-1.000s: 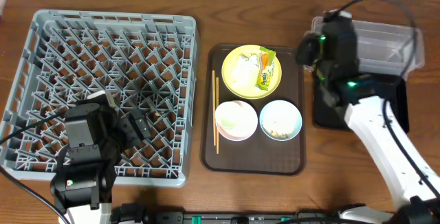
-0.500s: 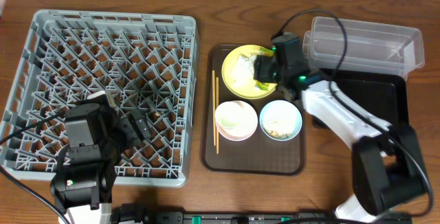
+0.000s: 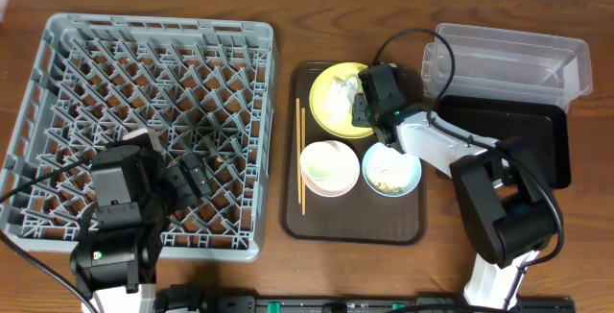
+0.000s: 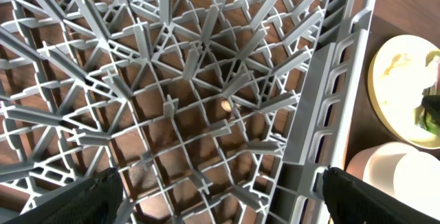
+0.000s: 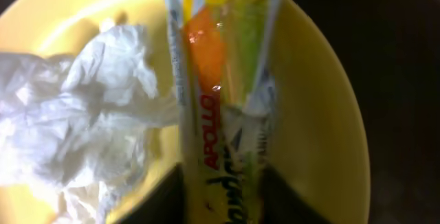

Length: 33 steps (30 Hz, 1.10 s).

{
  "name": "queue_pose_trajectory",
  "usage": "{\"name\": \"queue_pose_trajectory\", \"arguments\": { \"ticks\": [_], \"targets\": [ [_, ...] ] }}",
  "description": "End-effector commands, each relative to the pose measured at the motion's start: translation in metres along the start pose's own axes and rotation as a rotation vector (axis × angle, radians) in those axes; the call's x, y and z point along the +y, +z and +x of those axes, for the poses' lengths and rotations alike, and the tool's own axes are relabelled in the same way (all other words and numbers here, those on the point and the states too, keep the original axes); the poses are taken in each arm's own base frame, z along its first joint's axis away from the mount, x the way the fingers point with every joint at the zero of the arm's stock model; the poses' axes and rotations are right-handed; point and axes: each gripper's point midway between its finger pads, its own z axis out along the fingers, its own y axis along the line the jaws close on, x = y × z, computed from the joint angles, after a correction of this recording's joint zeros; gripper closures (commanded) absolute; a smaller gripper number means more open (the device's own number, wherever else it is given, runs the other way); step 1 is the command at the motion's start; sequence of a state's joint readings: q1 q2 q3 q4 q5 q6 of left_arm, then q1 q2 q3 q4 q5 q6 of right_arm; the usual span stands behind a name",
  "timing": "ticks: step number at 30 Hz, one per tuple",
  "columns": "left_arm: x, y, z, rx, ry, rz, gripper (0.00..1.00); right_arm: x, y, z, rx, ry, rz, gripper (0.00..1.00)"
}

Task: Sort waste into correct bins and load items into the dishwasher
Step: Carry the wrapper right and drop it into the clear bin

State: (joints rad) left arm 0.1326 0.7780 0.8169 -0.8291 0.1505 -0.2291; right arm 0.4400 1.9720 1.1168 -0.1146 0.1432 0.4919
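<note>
Pinching the wrapper (image 5: 220, 114), right claw (image 5: 223, 198) narrowed (on yellow plate (image 5: 323, 148)).

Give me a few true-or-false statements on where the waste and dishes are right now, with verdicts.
1. The dish rack holds no dishes. True.
2. The green-yellow wrapper lies in the clear tub. False: it lies on the yellow plate, between the right gripper's fingers.
3. The chopsticks lie on the brown tray, left of the white-pink bowl. True.
4. The light blue bowl is empty. False: it holds crumbs.
5. The left gripper holds a cup. False: it is open over the rack, holding nothing.
</note>
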Motion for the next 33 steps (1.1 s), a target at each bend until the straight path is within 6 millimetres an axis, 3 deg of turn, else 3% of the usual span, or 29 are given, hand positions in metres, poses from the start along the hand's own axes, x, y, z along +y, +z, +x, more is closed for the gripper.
{"name": "queue_pose_trajectory", "arguments": {
  "ticks": [1,3,6,11,15,18,21,24,28,30,33],
  "targets": [
    [-0.003,-0.005,-0.005,-0.017,0.005,0.008,0.05,0.001,0.005,0.011,0.027,0.014,-0.002,0.90],
    [-0.003,-0.005,-0.005,-0.017,0.005,0.008,0.05,0.006,0.002,0.011,0.036,0.014,-0.025,0.99],
    [-0.003,-0.005,-0.005,-0.017,0.005,0.008,0.05,0.006,-0.011,0.002,0.021,0.020,-0.032,0.99],
    [-0.003,-0.005,-0.005,-0.017,0.005,0.007,0.05,-0.004,-0.061,-0.044,-0.098,0.016,-0.036,0.99],
    [-0.003,-0.005,-0.005,-0.017,0.005,0.008,0.05,-0.035,-0.116,-0.094,-0.263,0.090,0.013,0.99],
    [-0.003,-0.005,-0.005,-0.017,0.005,0.008,0.05,-0.071,-0.157,-0.125,-0.384,0.175,0.069,0.99],
    [-0.003,-0.005,-0.005,-0.017,0.005,0.008,0.05,-0.119,-0.183,-0.140,-0.459,0.332,0.156,0.99],
    [-0.003,-0.005,-0.005,-0.017,0.005,0.008,0.05,-0.161,-0.188,-0.145,-0.490,0.484,0.208,0.99],
    [-0.003,-0.005,-0.005,-0.017,0.005,0.008,0.05,-0.201,-0.178,-0.143,-0.483,0.616,0.248,0.99],
    [-0.003,-0.005,-0.005,-0.017,0.005,0.008,0.05,-0.215,-0.170,-0.140,-0.475,0.665,0.264,0.98],
    [-0.003,-0.005,-0.005,-0.017,0.005,0.008,0.05,-0.227,-0.157,-0.141,-0.471,0.691,0.263,0.85]
  ]
}}
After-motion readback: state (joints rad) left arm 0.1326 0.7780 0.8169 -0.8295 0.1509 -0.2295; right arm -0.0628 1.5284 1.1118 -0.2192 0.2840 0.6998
